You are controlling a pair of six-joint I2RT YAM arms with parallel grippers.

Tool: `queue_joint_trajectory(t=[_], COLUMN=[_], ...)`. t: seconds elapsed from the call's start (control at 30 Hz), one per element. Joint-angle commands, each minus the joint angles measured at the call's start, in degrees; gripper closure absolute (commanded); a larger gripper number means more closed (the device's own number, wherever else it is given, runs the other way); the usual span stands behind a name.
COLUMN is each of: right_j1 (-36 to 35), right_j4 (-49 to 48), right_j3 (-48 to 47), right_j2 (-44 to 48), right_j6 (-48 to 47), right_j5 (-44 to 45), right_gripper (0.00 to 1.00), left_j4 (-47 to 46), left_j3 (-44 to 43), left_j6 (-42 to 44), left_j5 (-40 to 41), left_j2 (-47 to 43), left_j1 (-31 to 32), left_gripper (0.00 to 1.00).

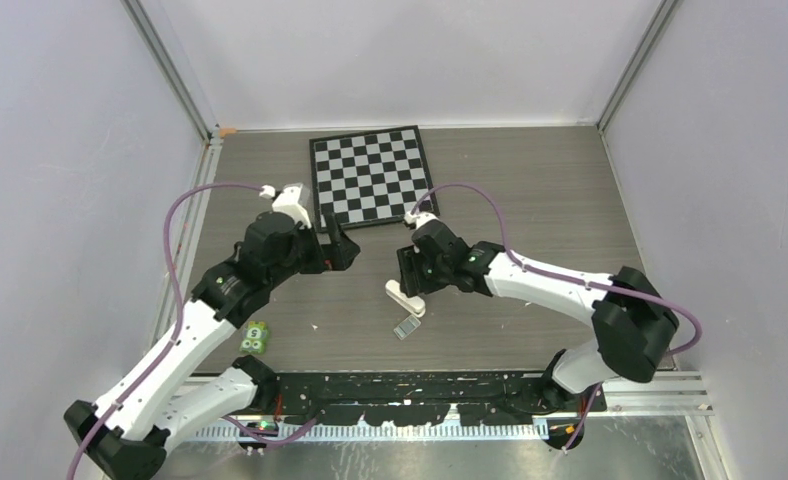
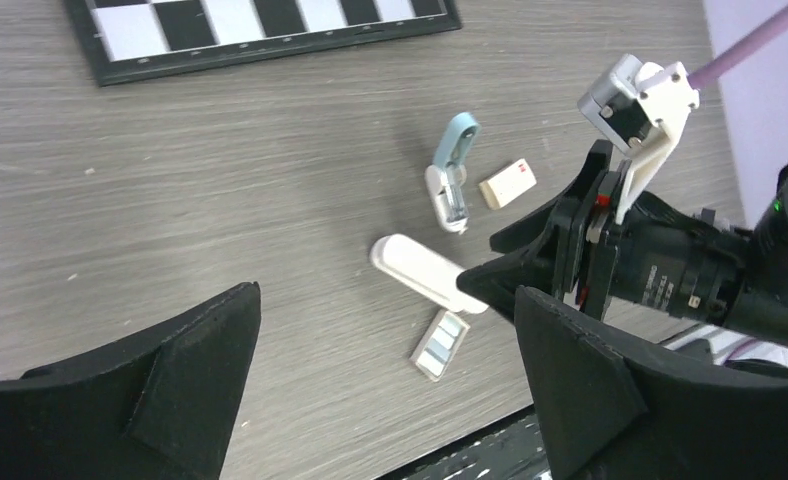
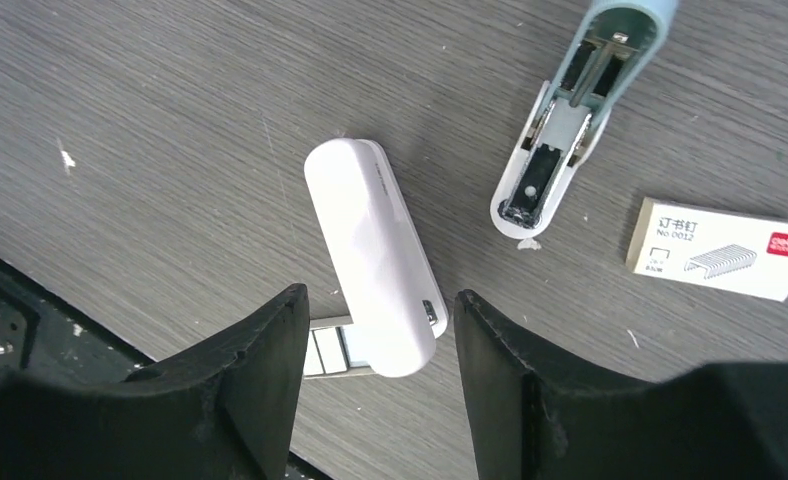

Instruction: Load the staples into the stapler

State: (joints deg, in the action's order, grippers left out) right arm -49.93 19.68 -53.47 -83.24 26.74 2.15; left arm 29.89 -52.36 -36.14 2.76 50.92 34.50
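Observation:
The white stapler (image 1: 405,298) lies closed on the table, also in the left wrist view (image 2: 422,271) and the right wrist view (image 3: 373,250). The staples (image 1: 406,328), a small silvery block, lie flat just in front of it (image 2: 441,344), partly hidden under the stapler's end (image 3: 326,351). My right gripper (image 1: 408,278) is open, and its fingers (image 3: 270,350) straddle the stapler's near end with a gap on each side. My left gripper (image 1: 342,250) is open and empty, held off to the left above the table (image 2: 385,300).
A light-blue-and-white small object (image 3: 562,140) and a small staple box (image 3: 720,248) lie beyond the stapler. A checkerboard (image 1: 370,176) lies at the back. A small green object (image 1: 256,337) lies near the left arm. The black base rail (image 1: 410,390) runs along the near edge.

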Motion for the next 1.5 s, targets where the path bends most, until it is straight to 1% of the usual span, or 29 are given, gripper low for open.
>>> queue_joint_trajectory(t=[0.0,0.1,0.3,0.47,0.53,0.6,0.73,0.87,1.0,1.1,1.27,1.37,1.47], right_j1=[-1.47,-2.7,-5.02,-5.35,-5.32,-5.28,-3.79,0.9,10.24,17.12,26.33,29.72,31.66], right_j4=[1.72,2.88,6.76,7.09,7.7,8.94,11.07,13.41,15.08,15.9,14.18,11.55,9.03], right_j3=[-3.88,-6.54,-11.71,-13.13,-13.74,-14.44,-15.03,-14.8,-12.75,-12.59,-13.5,-13.47,-13.39], right_j2=[-4.28,-7.94,-15.21,-15.17,-14.46,-13.48,-10.25,-5.21,0.44,2.27,-1.87,-5.01,-8.15], right_j6=[-3.4,-4.88,-6.92,-7.19,-7.86,-8.55,-8.14,-7.19,-7.89,-10.11,-13.72,-14.27,-14.0], right_j5=[0.01,1.04,6.87,10.36,11.08,12.13,12.68,10.67,8.84,8.85,9.16,7.85,6.23], right_gripper=[0.4,0.4,0.42,0.62,0.67,0.7,0.71,0.71,0.71,0.7,0.7,0.7,0.67], left_j4=[8.53,8.83,9.49,10.83,11.17,12.02,14.54,14.17,13.8,13.1,13.59,13.92,13.97], left_j3=[0.21,1.75,5.93,4.93,4.46,3.82,3.26,3.58,4.04,4.37,4.02,4.02,4.11], left_j6=[5.48,7.01,8.99,10.17,10.87,11.99,13.95,14.25,14.27,14.17,14.3,14.46,14.68], left_j5=[5.96,6.85,10.61,10.66,10.41,9.87,11.19,11.04,10.58,9.33,9.19,9.94,10.67], left_j2=[-5.04,-8.88,-13.49,-14.08,-14.05,-13.89,-13.77,-14.71,-15.45,-15.46,-14.72,-15.08,-15.74], left_j1=[0.19,0.21,0.21,0.19,0.22,0.21,0.19,0.21,0.21,0.18,0.22,0.19,0.18], left_gripper=[0.0,0.0,0.0,0.0,0.0,0.0,0.0,0.0,0.0,0.0,0.0,0.0,0.0])
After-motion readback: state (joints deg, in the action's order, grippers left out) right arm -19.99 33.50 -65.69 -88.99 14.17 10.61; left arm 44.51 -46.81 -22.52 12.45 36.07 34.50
